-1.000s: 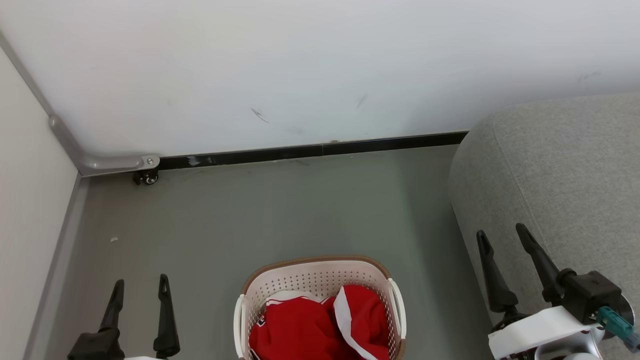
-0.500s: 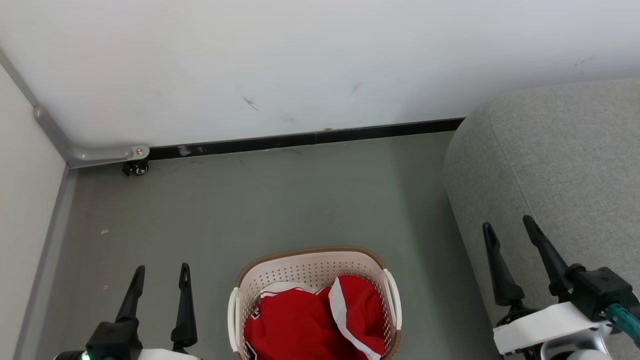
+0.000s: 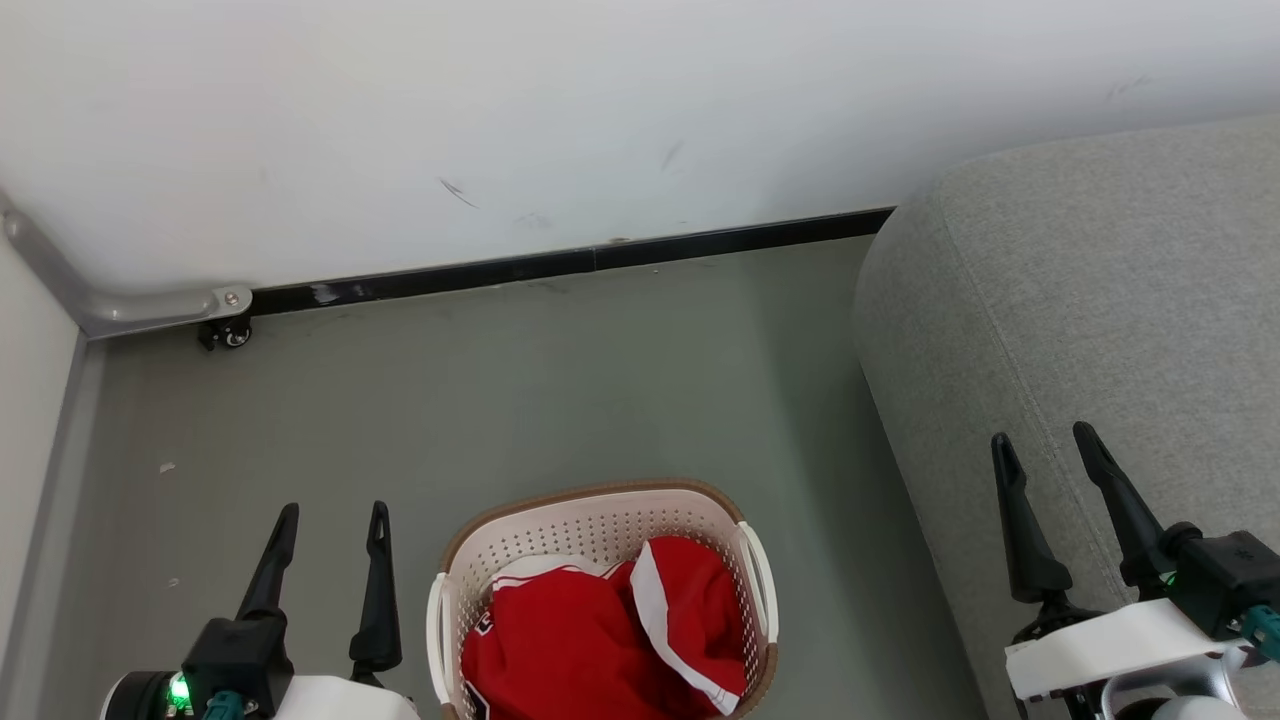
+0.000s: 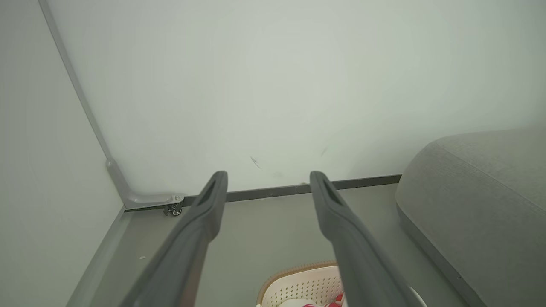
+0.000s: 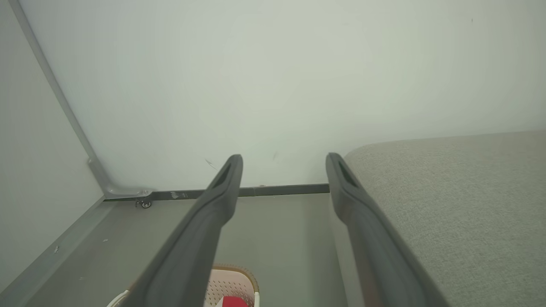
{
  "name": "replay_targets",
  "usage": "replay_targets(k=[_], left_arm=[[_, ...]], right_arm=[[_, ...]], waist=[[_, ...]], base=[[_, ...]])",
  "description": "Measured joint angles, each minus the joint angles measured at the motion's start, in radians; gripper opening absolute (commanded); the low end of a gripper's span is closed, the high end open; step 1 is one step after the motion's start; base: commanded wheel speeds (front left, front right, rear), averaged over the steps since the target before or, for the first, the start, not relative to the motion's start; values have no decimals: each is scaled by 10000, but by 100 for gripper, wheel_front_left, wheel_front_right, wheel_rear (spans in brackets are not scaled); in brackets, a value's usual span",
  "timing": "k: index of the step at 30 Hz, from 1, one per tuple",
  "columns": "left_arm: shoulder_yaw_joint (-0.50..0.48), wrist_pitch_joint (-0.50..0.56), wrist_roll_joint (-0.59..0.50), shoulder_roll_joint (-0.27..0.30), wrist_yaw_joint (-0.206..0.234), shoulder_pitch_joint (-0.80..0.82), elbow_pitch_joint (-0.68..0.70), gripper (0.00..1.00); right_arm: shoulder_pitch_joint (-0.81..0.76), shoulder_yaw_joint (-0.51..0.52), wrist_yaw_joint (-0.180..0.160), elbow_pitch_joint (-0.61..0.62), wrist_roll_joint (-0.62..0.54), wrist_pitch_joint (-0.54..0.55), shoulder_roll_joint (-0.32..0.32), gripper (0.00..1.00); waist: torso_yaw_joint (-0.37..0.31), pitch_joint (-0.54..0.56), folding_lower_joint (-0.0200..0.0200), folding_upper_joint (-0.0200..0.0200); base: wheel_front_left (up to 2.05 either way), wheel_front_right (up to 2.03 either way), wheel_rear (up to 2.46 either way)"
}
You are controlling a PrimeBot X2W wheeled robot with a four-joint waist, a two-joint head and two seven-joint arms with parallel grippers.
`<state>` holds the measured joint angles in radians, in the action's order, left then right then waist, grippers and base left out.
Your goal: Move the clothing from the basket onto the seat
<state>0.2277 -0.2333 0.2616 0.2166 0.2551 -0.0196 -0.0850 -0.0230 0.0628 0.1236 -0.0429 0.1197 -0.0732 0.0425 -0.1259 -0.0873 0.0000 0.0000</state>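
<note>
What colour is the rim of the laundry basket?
Brown. The laundry basket has a brown rim over cream-white perforated walls; the head view shows it best.

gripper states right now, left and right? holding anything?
Left gripper: open, holding nothing.
Right gripper: open, holding nothing.
The clothing lies in the basket, untouched by either.

red white-trimmed clothing (image 3: 590, 640), cream perforated brown-rimmed basket (image 3: 590, 520), light-grey seat (image 3: 1080, 300).
</note>
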Motion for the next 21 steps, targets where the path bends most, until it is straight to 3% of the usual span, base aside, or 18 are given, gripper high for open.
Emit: replay_targets(k=[14, 21], left_arm=[[291, 136, -205, -36, -19, 166, -105, 100], [709, 322, -320, 84, -437, 315, -468, 100]], right_arm=[[4, -90, 0, 0, 52, 0, -2, 100], [21, -150, 0, 54, 48, 0, -4, 100]], waist=[[-579, -42, 0, 0], [-726, -108, 0, 0]], base=[[0, 0, 0], [0, 0, 0]])
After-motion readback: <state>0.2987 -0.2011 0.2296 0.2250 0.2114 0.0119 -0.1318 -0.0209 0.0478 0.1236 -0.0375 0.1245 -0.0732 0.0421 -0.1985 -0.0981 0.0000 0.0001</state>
